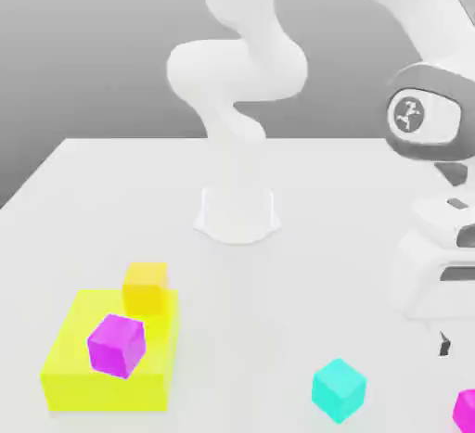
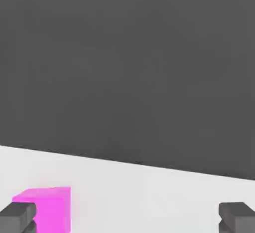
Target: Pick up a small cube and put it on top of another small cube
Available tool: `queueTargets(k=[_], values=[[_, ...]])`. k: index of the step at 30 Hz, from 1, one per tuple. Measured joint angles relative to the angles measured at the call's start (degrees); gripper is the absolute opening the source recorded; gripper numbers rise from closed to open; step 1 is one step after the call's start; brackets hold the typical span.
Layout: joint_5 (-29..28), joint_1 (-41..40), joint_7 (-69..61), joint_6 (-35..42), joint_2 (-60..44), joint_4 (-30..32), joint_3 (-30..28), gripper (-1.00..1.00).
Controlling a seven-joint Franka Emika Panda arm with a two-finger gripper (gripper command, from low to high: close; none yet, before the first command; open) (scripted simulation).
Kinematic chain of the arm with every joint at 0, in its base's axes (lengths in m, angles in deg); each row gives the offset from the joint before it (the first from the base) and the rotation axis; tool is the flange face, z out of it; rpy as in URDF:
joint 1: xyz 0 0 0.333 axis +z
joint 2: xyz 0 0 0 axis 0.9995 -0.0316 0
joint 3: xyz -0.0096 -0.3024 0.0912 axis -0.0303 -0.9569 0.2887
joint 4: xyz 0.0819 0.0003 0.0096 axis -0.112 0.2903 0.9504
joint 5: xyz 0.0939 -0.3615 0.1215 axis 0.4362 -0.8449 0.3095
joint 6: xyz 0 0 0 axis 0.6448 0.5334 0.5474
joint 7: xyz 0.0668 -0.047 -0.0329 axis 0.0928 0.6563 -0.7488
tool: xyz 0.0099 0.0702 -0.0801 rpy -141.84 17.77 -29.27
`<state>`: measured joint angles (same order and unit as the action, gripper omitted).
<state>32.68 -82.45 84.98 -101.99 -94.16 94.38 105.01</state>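
Observation:
The hot-pink small cube [image 1: 467,410] lies on the white table at the exterior view's lower right edge, partly cut off. The cyan cube [image 1: 339,389], the same size, sits to its left in that view. My gripper [image 1: 447,344] hangs just above the pink cube, a little behind it. In the hand view the gripper [image 2: 127,218] is open with its dark fingertips [image 2: 18,217] far apart. The pink cube [image 2: 45,209] shows close beside one fingertip, off-centre in the gap. Nothing is held.
A large flat yellow block [image 1: 79,366] lies at the exterior view's lower left, with a purple-violet cube [image 1: 117,344] on top. An orange-yellow cube [image 1: 147,287] sits at its back edge. The arm's white base [image 1: 237,213] stands mid-table.

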Motion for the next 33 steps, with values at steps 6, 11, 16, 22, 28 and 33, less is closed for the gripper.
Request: queueTargets(k=[6, 11, 16, 22, 28, 33], values=[[-1.6, 4.1, 3.5, -5.3, -11.4, -2.1, -1.1, 0.0], [-3.4, 5.6, 4.8, -7.9, -15.0, -3.1, -3.0, -1.0], [-2.5, 5.1, 4.2, -6.9, -13.6, -2.7, -2.2, -1.0], [1.6, -0.4, 1.0, -1.2, -2.4, 3.3, -1.7, -1.0], [4.1, -7.6, -1.3, 1.3, 8.9, 12.2, -6.5, -1.0], [7.6, -14.6, -4.1, 2.9, 18.9, 19.9, -10.9, -1.0]])
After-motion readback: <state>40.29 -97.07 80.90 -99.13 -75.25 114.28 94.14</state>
